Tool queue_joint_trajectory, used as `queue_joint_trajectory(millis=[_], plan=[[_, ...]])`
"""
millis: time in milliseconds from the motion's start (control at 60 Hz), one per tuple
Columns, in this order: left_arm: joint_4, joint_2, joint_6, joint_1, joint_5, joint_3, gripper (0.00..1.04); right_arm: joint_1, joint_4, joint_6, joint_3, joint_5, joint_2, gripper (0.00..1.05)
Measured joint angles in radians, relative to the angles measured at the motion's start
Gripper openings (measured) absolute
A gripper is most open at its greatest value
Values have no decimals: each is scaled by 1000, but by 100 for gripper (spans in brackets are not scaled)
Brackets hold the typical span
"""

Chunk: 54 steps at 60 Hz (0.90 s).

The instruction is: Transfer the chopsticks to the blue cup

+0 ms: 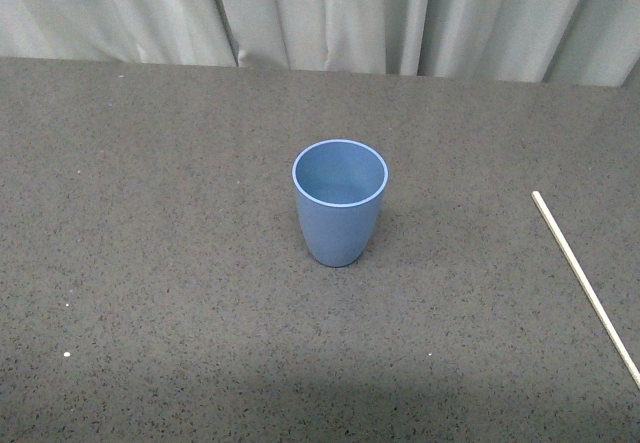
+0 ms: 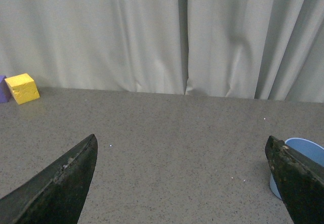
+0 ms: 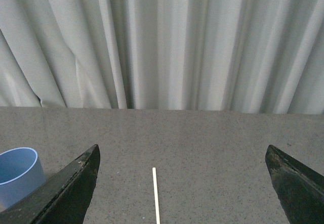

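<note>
One chopstick lies flat on the grey table, at the right edge, well apart from the upright blue cup at centre. Left gripper and right gripper both spread wide, grasping nothing.

one cup, one chopstick, one yellow block

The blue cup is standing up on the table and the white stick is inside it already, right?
No. The blue cup does stand upright on the table, but the white stick is not inside it: it lies flat on the table, off to the cup's right. The front view shows it.
</note>
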Motion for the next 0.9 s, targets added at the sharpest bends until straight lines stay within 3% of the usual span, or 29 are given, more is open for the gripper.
queue_joint_trajectory(millis=[900], plan=[[0, 0, 0, 0, 0, 0, 98, 0, 0, 0, 0, 0, 0, 95]])
